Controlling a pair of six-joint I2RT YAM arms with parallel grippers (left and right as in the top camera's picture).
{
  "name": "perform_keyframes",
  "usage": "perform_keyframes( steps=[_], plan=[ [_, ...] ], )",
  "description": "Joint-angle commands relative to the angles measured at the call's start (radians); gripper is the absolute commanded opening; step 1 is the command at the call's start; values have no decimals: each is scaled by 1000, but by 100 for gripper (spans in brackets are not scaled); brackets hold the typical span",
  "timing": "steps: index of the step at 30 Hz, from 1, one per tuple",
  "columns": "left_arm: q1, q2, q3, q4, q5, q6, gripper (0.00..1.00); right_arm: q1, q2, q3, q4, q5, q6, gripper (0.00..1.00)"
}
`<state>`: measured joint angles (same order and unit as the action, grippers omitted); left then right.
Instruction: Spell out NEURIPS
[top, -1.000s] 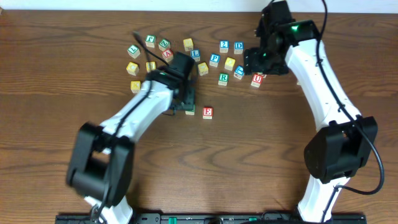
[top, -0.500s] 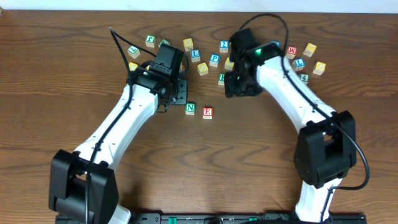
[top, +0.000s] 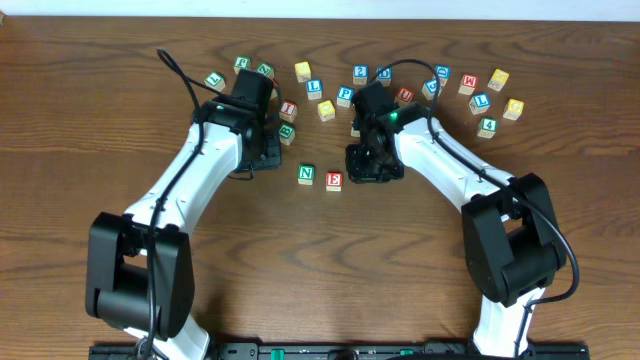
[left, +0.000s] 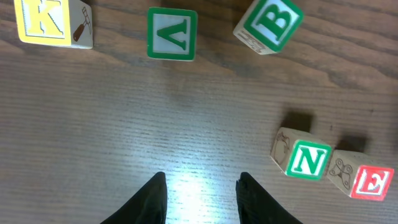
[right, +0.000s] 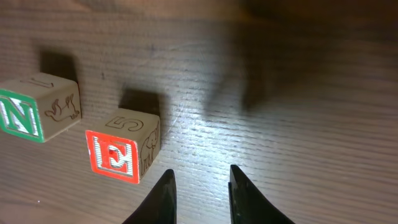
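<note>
The left claw (left: 201, 180) and right claw (right: 201, 174) stood slightly parted, empty; the right, near the E cube (right: 121, 154), might knock it askew.

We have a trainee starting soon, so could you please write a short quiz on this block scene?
1. True or false: the N block sits next to the E block.
2. The letter on the E block is: A red, B blue, C green.
3. What is the right gripper holding?
Key: 1 true; 2 A; 3 nothing.
</note>
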<state>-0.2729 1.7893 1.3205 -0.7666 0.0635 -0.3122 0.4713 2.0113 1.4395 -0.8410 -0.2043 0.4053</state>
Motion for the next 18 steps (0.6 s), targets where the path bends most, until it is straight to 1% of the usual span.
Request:
perform_keyframes(
  steps=[1, 9, 14, 18],
  plan=[
    [20, 48, -10, 6, 87, 27, 36, 11, 3, -38, 20, -56, 24, 22],
    [18, 102, -10, 12, 91, 26, 36, 46, 5, -63, 31, -56, 43, 19],
    [18, 115, -10, 24, 138, 23, 36, 48, 6, -70, 74, -56, 55, 19],
    [18, 129, -11, 28, 139, 22, 36, 48, 29, -70, 96, -57, 62, 19]
  ],
)
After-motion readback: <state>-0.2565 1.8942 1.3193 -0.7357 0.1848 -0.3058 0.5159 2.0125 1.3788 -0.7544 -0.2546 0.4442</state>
